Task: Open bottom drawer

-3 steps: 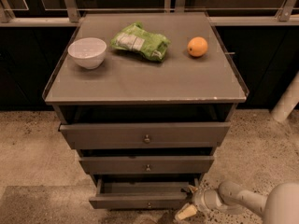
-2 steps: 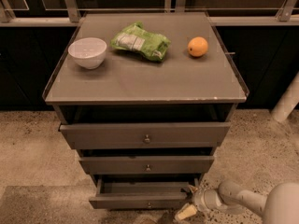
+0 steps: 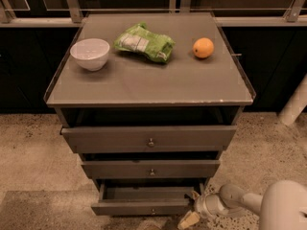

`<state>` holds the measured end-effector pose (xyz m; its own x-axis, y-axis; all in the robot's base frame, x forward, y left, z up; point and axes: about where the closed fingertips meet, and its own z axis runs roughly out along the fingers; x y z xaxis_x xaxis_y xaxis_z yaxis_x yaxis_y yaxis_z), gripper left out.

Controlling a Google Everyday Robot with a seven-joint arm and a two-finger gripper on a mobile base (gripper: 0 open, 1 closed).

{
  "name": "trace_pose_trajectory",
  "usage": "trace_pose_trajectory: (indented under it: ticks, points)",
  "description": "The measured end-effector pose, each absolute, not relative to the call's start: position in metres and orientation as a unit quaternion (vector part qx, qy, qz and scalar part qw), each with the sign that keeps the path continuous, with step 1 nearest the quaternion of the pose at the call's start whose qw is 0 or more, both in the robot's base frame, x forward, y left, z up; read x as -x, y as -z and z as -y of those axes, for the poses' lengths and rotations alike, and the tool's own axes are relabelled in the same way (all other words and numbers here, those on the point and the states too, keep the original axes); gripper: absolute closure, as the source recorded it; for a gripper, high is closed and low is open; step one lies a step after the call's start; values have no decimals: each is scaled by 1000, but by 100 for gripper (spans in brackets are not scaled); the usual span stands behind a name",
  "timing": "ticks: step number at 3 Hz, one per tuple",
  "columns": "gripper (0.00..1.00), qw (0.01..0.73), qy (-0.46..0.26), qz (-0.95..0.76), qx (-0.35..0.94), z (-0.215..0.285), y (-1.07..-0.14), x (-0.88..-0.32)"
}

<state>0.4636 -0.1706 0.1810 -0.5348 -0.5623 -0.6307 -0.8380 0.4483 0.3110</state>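
Observation:
The bottom drawer [image 3: 144, 208] is the lowest and narrowest grey-brown front of the cabinet, with a small round knob [image 3: 153, 211]. It stands pulled out, and its dark inside [image 3: 148, 192] shows behind the front. My gripper [image 3: 193, 209] is low at the drawer's right front corner, on the end of the white arm [image 3: 268, 204] coming in from the lower right. One pale fingertip [image 3: 188, 220] points down toward the floor beside the drawer.
The top drawer [image 3: 148, 139] and middle drawer [image 3: 150, 168] sit slightly out above it. On the cabinet top are a white bowl [image 3: 90, 53], a green bag [image 3: 144, 42] and an orange [image 3: 203, 47]. Speckled floor lies around; a white post [image 3: 293, 103] stands at right.

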Motion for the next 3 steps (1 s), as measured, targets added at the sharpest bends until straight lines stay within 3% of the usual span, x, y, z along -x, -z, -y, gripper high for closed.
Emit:
trace_pose_trajectory:
  ticks: [3]
  points:
    - [0, 195, -350, -813, 421, 173, -190, -426]
